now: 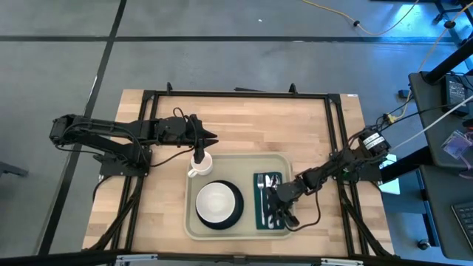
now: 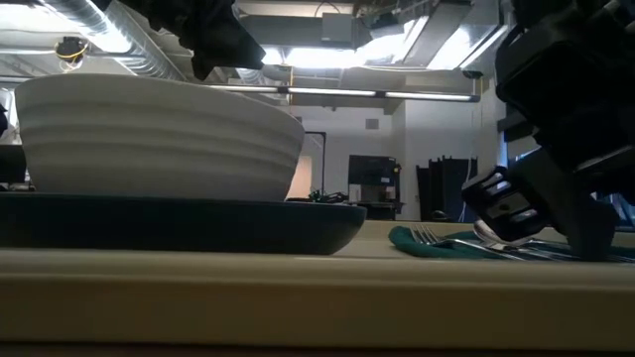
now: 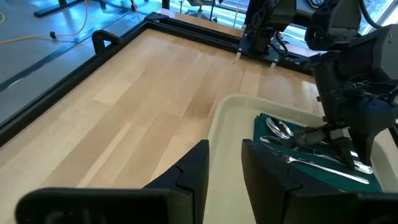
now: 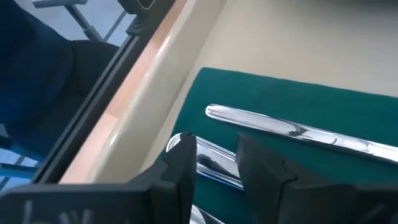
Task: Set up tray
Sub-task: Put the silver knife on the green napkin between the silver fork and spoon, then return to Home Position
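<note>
The pale beige tray [image 1: 244, 164] lies at the near middle of the wooden table. On it are a dark plate [image 1: 236, 212] with a white bowl [image 1: 215, 201] in it, a white mug [image 1: 201, 164] at the tray's far left corner, and a green napkin [image 1: 260, 216] with silver cutlery [image 3: 278, 129] at the right. My left gripper [image 1: 211, 139] hovers above the mug, open, with nothing between its fingers [image 3: 225, 149]. My right gripper [image 1: 275, 210] is low over the napkin, slanting down. Its fingers are a little apart, astride a silver handle [image 4: 214, 163]. My right gripper comes slanting down from the table's right, one fingertip on either side of a cutlery handle's end [image 4: 181, 143]. The handle lies on the napkin [image 4: 280, 99]. I cannot tell whether the fingers touch it.
A second silver handle [image 4: 298, 130] lies on the napkin just beyond my right fingers. A black frame rail [image 1: 236, 94] runs round the table. Bare wood [image 1: 251, 122] spreads between the tray and the far rail. Cables [image 1: 414, 111] hang off the right side.
</note>
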### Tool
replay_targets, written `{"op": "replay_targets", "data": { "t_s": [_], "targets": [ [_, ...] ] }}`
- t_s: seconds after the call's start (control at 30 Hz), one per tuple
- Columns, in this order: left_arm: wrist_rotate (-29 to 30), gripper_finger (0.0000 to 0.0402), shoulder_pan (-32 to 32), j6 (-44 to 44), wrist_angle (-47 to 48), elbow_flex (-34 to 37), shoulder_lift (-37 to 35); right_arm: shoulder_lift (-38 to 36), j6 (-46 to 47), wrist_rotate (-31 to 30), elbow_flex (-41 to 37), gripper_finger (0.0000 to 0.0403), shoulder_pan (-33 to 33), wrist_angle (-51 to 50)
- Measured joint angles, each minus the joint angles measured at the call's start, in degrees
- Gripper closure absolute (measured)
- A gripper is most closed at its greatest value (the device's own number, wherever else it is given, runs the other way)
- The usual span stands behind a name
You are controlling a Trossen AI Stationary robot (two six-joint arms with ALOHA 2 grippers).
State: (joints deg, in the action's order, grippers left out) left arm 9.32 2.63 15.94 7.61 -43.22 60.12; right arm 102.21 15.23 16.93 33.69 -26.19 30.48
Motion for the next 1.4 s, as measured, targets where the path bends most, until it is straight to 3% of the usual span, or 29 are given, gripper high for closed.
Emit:
{"op": "replay_targets", "data": {
  "t_s": [0.67, 0.83, 1.03, 1.13, 1.27, 1.4],
  "targets": [
    [0.0, 0.0313, 0.0, 1.1, 0.0, 0.0, 0.0, 0.0, -3.5, -0.8, 0.0, 0.0287, 1.0, -1.0],
    [-0.1, 0.0313, 0.0, 1.5, 0.0, 0.0, 0.0, -3.2, -1.9, 0.0, -0.2, 0.0287, 1.0, -2.2],
    [-4.0, 0.0313, 0.0, 1.3, -2.8, 0.1, -0.3, -15.5, -1.9, 1.4, -0.2, 0.0287, 1.3, -9.6],
    [-5.6, 0.0313, -1.6, -2.3, -8.9, 0.1, -0.9, -24.0, -1.1, 6.1, -0.8, 0.0287, 2.5, -11.9],
    [-2.9, 0.0313, -7.6, -9.2, -18.1, 0.9, -0.9, -35.2, -0.2, 7.5, -6.0, 0.0287, 5.1, -11.9],
    [0.6, 0.0313, -12.6, -11.3, -20.5, 2.3, -1.5, -47.8, 2.9, 5.0, -14.2, 0.0287, 7.5, -11.4]
  ]
}}
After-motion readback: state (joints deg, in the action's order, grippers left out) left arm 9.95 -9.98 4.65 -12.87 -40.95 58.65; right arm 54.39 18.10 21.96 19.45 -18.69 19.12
